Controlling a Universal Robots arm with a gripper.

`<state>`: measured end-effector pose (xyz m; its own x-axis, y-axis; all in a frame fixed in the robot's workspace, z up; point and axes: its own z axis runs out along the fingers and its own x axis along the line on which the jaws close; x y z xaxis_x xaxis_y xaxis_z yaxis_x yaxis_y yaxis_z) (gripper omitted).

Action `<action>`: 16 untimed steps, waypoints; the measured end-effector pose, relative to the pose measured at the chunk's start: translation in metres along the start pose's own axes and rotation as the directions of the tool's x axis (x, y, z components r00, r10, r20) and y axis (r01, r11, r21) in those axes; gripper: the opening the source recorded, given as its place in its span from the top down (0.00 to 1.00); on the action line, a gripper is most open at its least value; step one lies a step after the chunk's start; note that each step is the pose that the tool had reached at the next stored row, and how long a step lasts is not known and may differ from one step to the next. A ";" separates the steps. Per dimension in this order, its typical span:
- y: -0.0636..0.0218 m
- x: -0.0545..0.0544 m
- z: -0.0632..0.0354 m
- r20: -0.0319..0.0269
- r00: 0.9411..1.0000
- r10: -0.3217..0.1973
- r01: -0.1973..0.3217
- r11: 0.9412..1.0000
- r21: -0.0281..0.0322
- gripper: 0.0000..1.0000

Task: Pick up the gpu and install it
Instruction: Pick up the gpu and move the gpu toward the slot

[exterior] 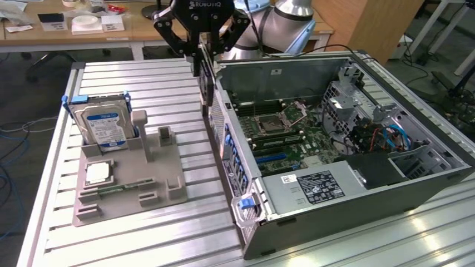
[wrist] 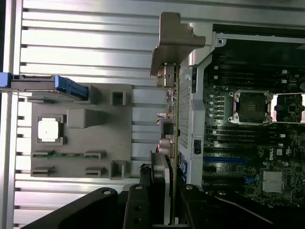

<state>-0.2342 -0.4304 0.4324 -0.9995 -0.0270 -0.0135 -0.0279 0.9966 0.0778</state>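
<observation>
**Gpu clamped in the pincer, hanging beside the case wall**

You have the slatted metal table [exterior: 148,239] under everything. On it, toward the exterior view's right, the open computer case [exterior: 415,189] lies on its side with the motherboard [exterior: 297,139] facing up. Toward the exterior view's left sits the gray holder [exterior: 141,178], well apart from the case. A silver hard drive [exterior: 104,125] with a blue label stands upright in its far slot.

Your gripper [exterior: 204,53] hangs over the strip of table between holder and case, close to the case. Its fingers are drawn narrow and pinch the gpu [exterior: 208,89] between them. The card hangs straight down from the fingertips, turned edge-on in the exterior view.

In the wrist view the gripper [wrist: 167,191] has the gpu [wrist: 172,40] running away from it as a thin line. The pale metal bracket is at the end farthest from the fingers. The card lies just beside the outer face of the case wall, on the holder's side, not in the motherboard. You cannot tell whether it touches that wall.

Smallest on the holder are a square processor chip [exterior: 98,173] and, just beside it, a narrow green memory stick [exterior: 119,189].
</observation>
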 end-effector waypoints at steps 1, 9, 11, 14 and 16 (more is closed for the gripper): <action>0.0000 -0.001 0.0000 0.000 1.000 0.000 0.000 1.000 0.000 0.72; -0.0003 -0.011 0.0004 0.000 1.000 0.000 0.000 1.000 0.000 0.72; -0.0004 -0.013 0.0004 0.000 1.000 0.000 0.000 1.000 0.000 0.72; -0.0005 -0.015 0.0005 0.000 1.000 0.000 0.000 1.000 0.000 0.72; -0.0005 -0.017 0.0006 0.000 1.000 0.000 0.000 1.000 0.000 0.72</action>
<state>-0.2171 -0.4304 0.4320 -0.9995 -0.0272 -0.0135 -0.0281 0.9966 0.0777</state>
